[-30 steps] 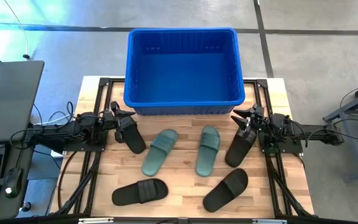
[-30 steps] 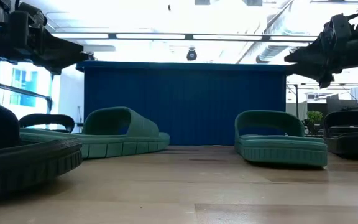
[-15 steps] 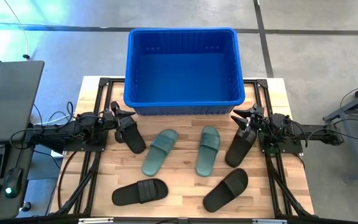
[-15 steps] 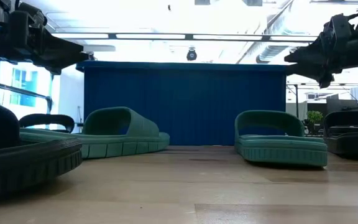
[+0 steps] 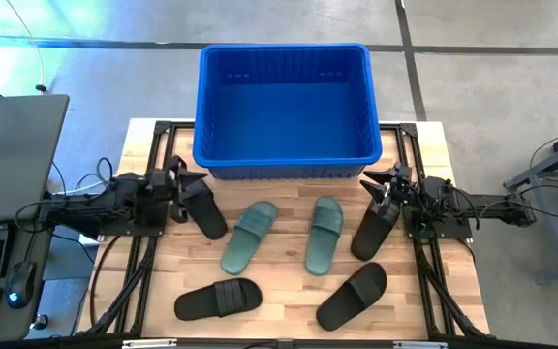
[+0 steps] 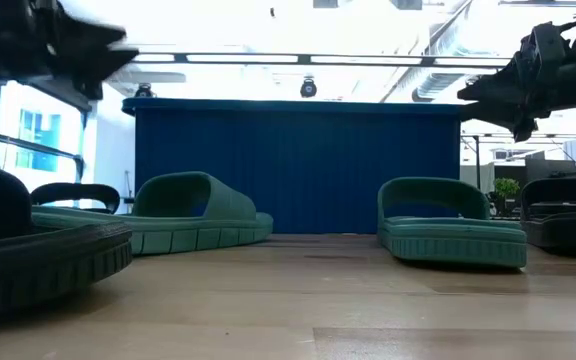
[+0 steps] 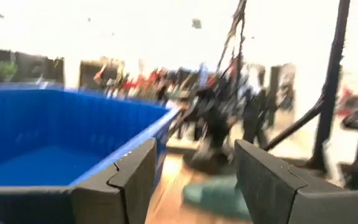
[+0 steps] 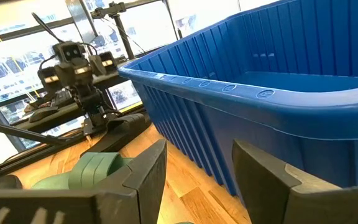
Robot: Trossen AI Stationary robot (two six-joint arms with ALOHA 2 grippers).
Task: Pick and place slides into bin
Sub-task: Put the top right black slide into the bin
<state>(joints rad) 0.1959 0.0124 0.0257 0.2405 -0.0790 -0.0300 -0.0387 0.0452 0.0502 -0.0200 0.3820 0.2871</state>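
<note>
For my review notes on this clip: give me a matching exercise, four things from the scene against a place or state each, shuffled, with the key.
Things:
1. bin
2. two green slides
3. left gripper
4. right gripper

Places or states:
A. open, by the bin's right front corner
B. side by side, mid-table
C. empty, at the table's far edge
D. open, by the bin's left front corner

Pairs: 1-C, 2-B, 3-D, 4-A

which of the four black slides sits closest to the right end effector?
The black rubbery slide standing almost lengthwise right under the right end effector, beside the right green slide. The other right-side black slide lies nearer the table's front edge.
</note>
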